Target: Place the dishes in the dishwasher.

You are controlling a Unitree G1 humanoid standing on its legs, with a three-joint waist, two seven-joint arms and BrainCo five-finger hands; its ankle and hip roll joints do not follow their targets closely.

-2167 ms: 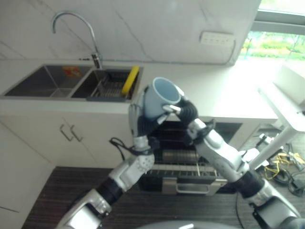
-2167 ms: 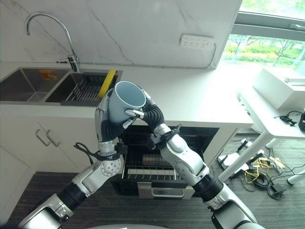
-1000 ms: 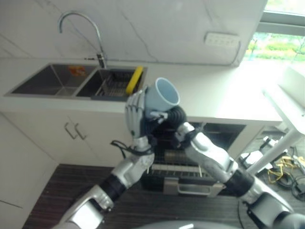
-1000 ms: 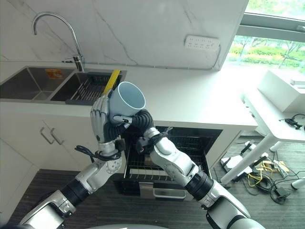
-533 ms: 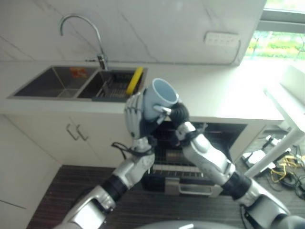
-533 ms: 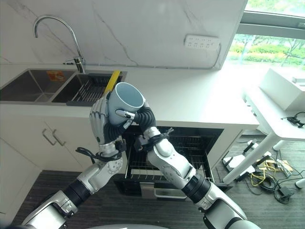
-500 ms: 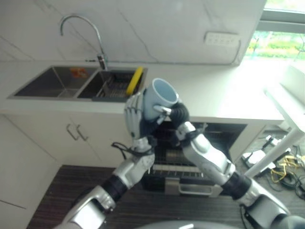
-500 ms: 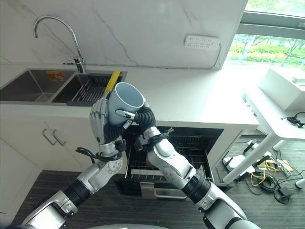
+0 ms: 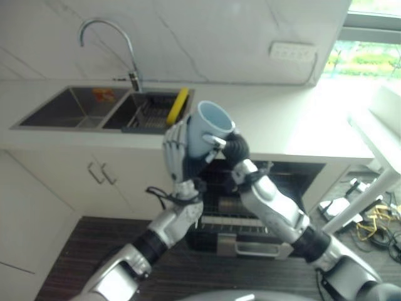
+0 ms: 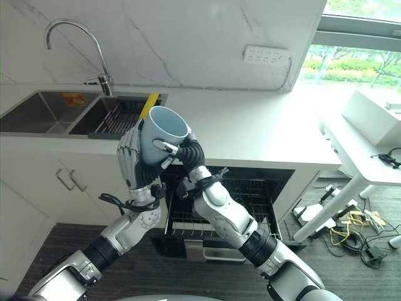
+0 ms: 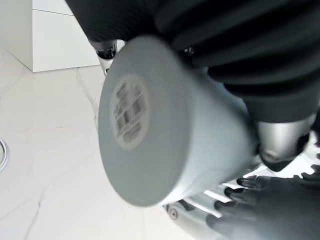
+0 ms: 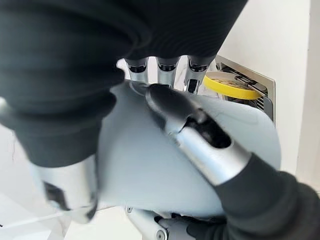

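A light blue mug (image 10: 158,137) is held up in the air in front of the counter edge, above the open dishwasher (image 10: 241,191), its mouth facing up and slightly away. My left hand (image 10: 128,160) stands upright with straight fingers pressed against the mug's left side. My right hand (image 10: 190,153) is curled round the mug's right side, and its thumb (image 12: 200,137) lies across the mug's wall (image 12: 150,175). The mug's base with a round label (image 11: 130,112) faces the left wrist view.
The dishwasher's lower rack (image 10: 207,222) is pulled out below the hands. A double sink (image 10: 37,113) with a faucet (image 10: 69,31) lies at the left, a yellow item (image 10: 149,102) leaning in its drying rack. A white desk (image 10: 366,141) stands at the right.
The mug has been tipped a little more upright between the two hands, which both stay on it. The camera has shifted slightly.
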